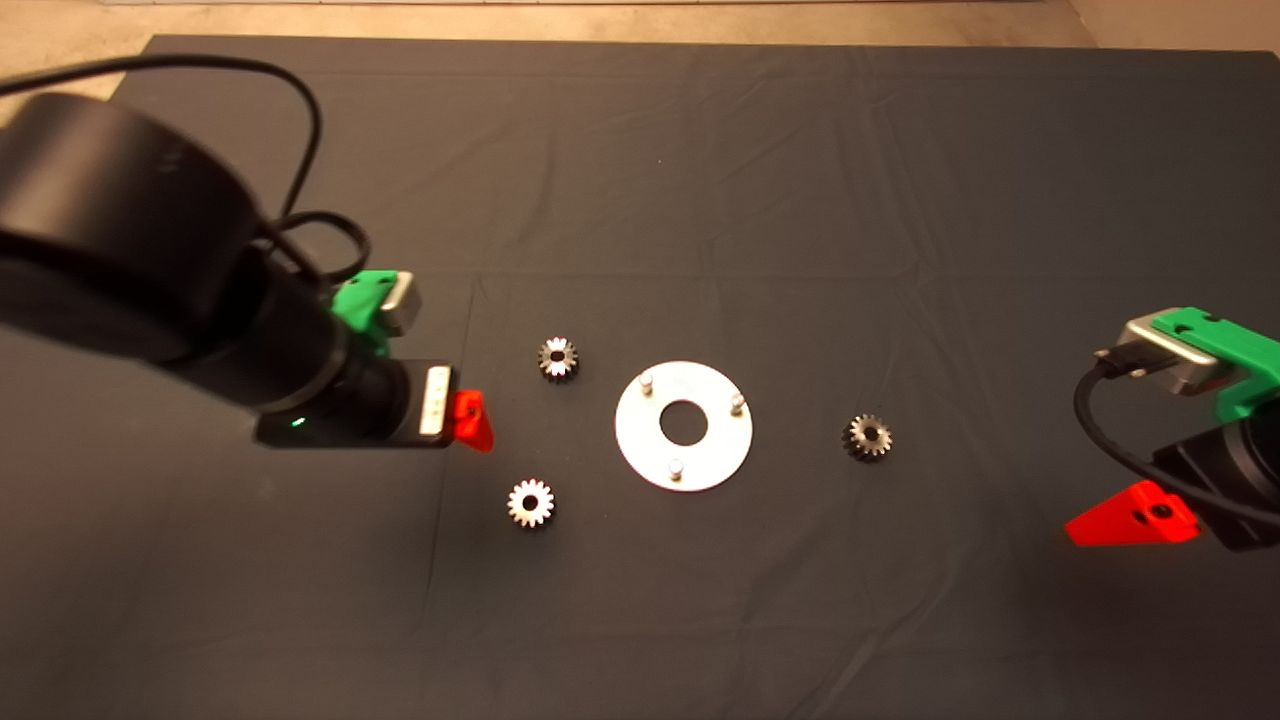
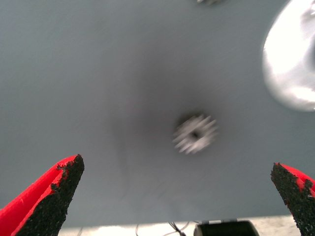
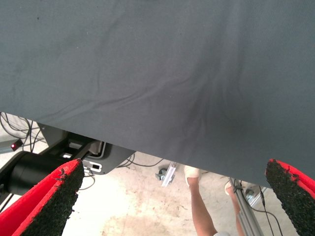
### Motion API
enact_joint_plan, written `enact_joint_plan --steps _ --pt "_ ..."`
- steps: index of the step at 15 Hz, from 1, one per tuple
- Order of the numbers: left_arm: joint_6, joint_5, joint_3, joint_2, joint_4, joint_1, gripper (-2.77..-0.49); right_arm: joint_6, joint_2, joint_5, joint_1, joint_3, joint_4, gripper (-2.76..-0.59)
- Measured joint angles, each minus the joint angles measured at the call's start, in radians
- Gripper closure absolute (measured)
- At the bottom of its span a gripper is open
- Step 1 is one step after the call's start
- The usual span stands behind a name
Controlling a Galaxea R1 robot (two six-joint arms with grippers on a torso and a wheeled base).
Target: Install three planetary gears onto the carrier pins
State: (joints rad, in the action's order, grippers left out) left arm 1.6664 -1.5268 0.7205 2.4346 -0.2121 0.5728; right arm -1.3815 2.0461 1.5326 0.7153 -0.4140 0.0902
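Observation:
A flat silver disc (image 1: 683, 455) lies mid-mat with three carrier pins (image 1: 646, 383) standing bare in a triangle. Three small planetary gears lie loose on the mat: one at the disc's far left (image 1: 558, 358), one at its near left (image 1: 530, 502), one to its right (image 1: 868, 437). My left gripper (image 1: 470, 420) hovers left of the disc and of the two left gears, open and empty. In the left wrist view the near-left gear (image 2: 195, 133) shows blurred between the spread fingers (image 2: 54, 196), with the disc (image 2: 293, 59) beyond. My right gripper (image 1: 1130, 520) waits at the lower right, open and empty.
The dark mat (image 1: 800, 200) covers the table. The right wrist view looks past the mat's edge (image 3: 147, 123) at the floor, with cables, a black machine base (image 3: 34, 172) and a person's leg (image 3: 202, 211).

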Motion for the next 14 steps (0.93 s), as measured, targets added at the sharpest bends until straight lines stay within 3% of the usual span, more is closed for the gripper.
enact_joint_plan --steps 3,5,7,11,14 --pt "-0.039 0.003 0.140 0.148 -0.024 -0.024 -2.77 0.000 0.000 0.002 0.000 0.001 0.000 -2.75" --pt "-0.058 0.007 0.214 0.207 -0.025 -0.037 -2.77 0.000 0.001 0.001 0.000 0.001 0.000 -2.75" --pt "-0.082 0.007 0.270 0.220 -0.036 -0.061 -2.77 0.000 0.001 0.000 -0.001 0.001 0.000 -2.75" --pt "-0.132 0.007 0.396 0.233 -0.046 -0.146 -2.77 0.000 0.001 0.000 -0.001 0.001 0.000 -2.75" --pt "-0.151 0.001 0.419 0.233 -0.055 -0.154 -2.77 0.000 0.001 0.000 -0.001 0.001 0.000 -2.75"
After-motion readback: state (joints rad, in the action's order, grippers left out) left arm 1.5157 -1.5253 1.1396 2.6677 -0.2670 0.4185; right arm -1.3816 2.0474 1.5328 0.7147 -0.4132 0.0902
